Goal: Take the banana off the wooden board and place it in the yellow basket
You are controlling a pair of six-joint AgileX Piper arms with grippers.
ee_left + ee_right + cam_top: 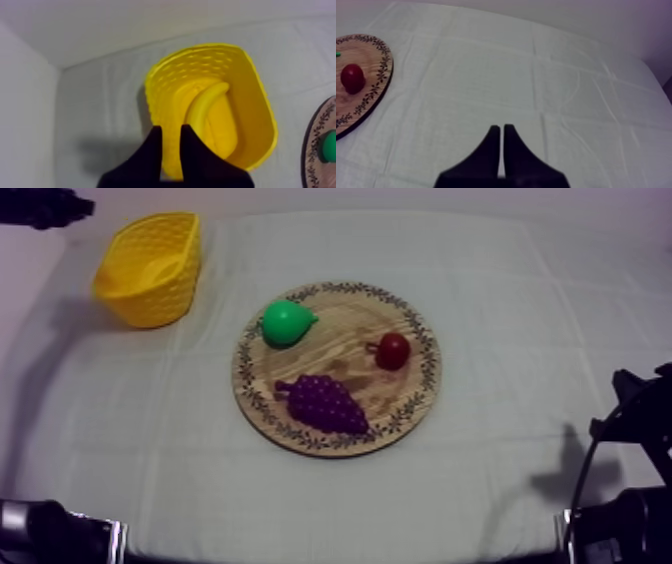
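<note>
- The banana (pixel 207 107) is being shown lying inside the yellow basket (pixel 260 100), just beyond the left jaws, its long axis running away from them.
- The left jaws, the nearer pair, are being closed, empty, high over the basket.
- The right jaws are being held clenched on nothing over the desk (pixel 536 75).
- The banana's near end is being hidden.

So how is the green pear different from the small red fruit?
The pear is green; the small red fruit is red. The pear is bigger. The pear lies on the side toward the yellow basket, the small red fruit on the far side. Both rest on the wooden board, apart from each other.
</note>
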